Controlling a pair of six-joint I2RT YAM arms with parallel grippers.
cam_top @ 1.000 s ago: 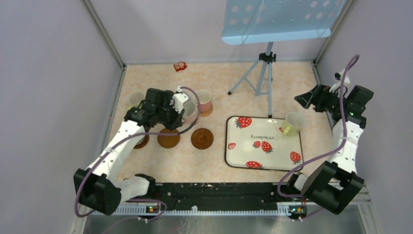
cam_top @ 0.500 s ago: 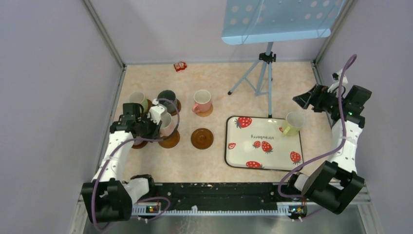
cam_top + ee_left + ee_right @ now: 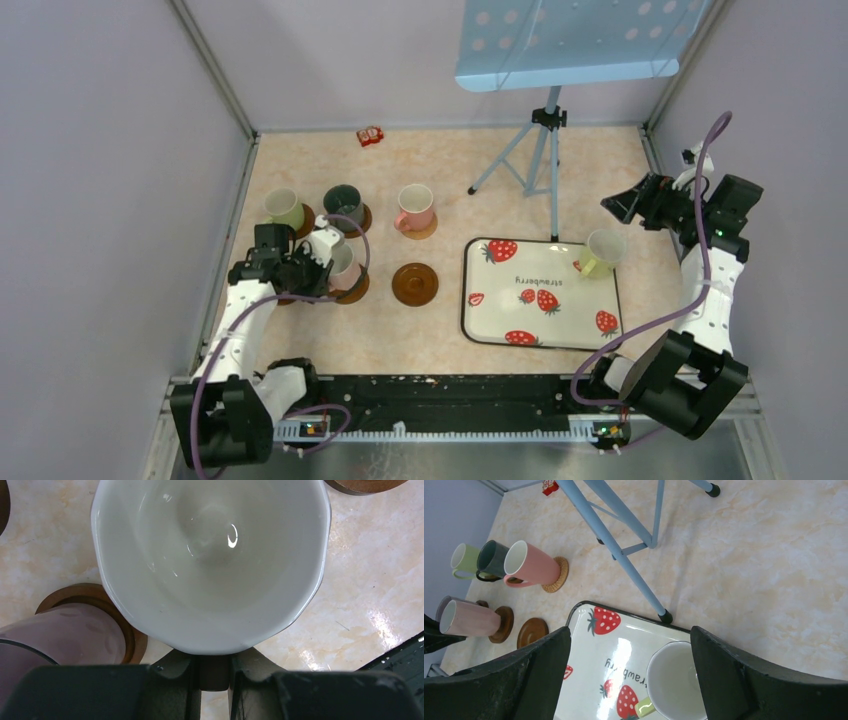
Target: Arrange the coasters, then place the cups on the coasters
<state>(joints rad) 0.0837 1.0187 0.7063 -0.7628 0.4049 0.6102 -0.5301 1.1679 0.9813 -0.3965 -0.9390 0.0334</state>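
Clamping the jaws of the left gripper (image 3: 214, 662) together on the handle of the light pink cup (image 3: 210, 565), low at the front left of the worktop (image 3: 440, 170). Holding that cup upright, mouth up, with its base meeting the middle coaster (image 3: 503, 625) of the front row in the right wrist view; not possible to tell whether resting there or only touching. Showing the mauve cup (image 3: 65, 632) upright just beside it on the left coaster (image 3: 75, 592), mostly hidden under the gripper in the top view. Showing the right coaster (image 3: 414, 284) of the front row bare, near the tray (image 3: 500, 315) but apart from it. Carrying three cups on the back coasters (image 3: 430, 229), one upright on each: the green cup (image 3: 284, 208) at the left, the dark cup (image 3: 343, 203) in the middle, the pink cup (image 3: 414, 207) at the right. Hovering the right gripper (image 3: 622, 205) above the worktop near the far right corner of the tray, with jaws standing wide apart and gripping nothing. Seating the tray cup (image 3: 603, 250), yellow-green with a pale inside, upright at that same corner of the tray, handle pointing toward the near left. Standing the blue stand (image 3: 548, 150) on its tripod at the back of the worktop, behind the tray.
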